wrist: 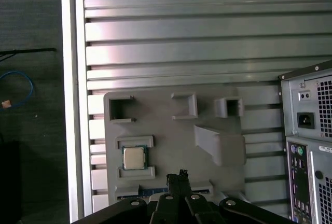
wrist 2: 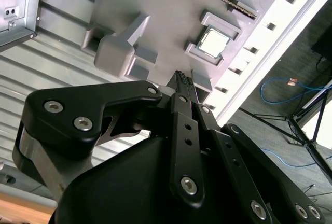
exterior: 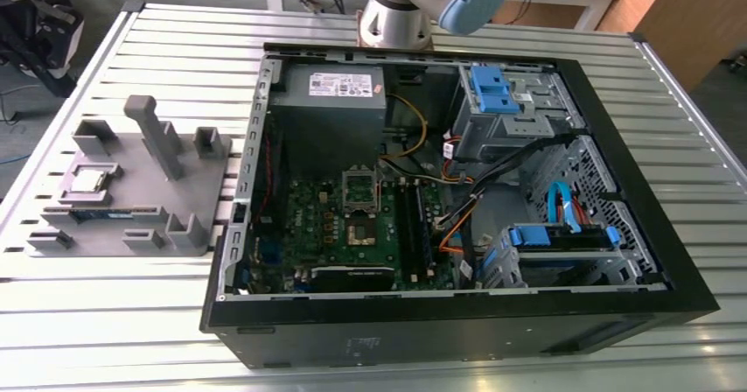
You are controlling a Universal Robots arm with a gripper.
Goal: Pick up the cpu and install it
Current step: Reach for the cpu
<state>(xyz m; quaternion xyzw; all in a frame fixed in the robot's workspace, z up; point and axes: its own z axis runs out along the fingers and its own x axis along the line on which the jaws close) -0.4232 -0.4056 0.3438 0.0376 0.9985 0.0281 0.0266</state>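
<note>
Gripper, seen in the second wrist view: its 2 fingers are drawn together to a closed tip, gripping nothing and touching nothing. It hangs above the grey fixture plate, near the cpu. The cpu lies flat with its silvery lid up, seated between 2 raised brackets on the plate. The plate rests on the slatted table, at the exterior view's left of the open computer case. The cpu is square, so it has no long axis; its edges run parallel to the brackets.

cpu in holder nr PC case
</note>
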